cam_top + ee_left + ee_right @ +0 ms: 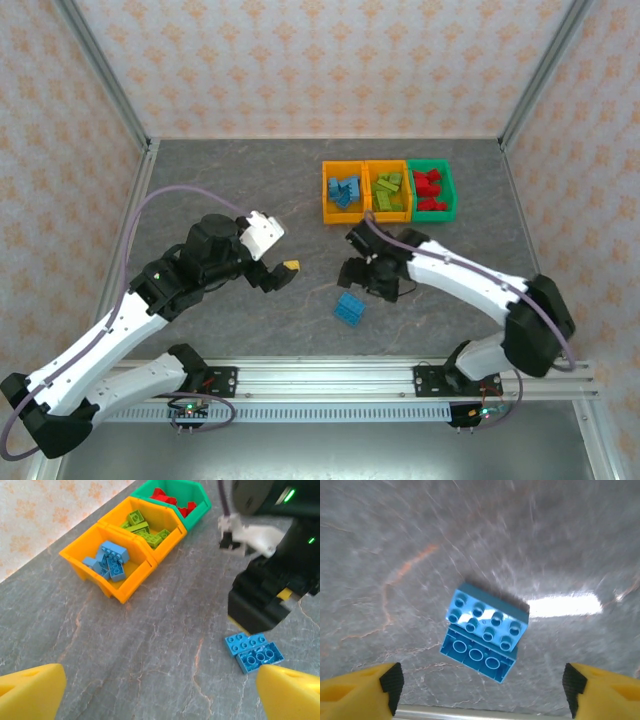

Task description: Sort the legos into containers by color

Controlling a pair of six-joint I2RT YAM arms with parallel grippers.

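Two light blue legos [349,308] lie touching on the table, one studs up [487,616], the other upside down with its hollow underside showing [479,656]. My right gripper [364,277] hovers just above and behind them, open, its yellow fingers [360,690] on either side of the pair [482,682]. My left gripper [281,272] is open over bare table [160,692], with the blue pair [252,651] ahead to its right. At the back stand an orange bin of blue bricks [343,192], an orange bin of green bricks [388,190] and a green bin of red bricks [432,190].
The three bins touch in a row [112,562] toward the back right of the grey table. The right arm's black wrist [265,600] stands close to the blue pair in the left wrist view. A metal rail [320,378] runs along the near edge.
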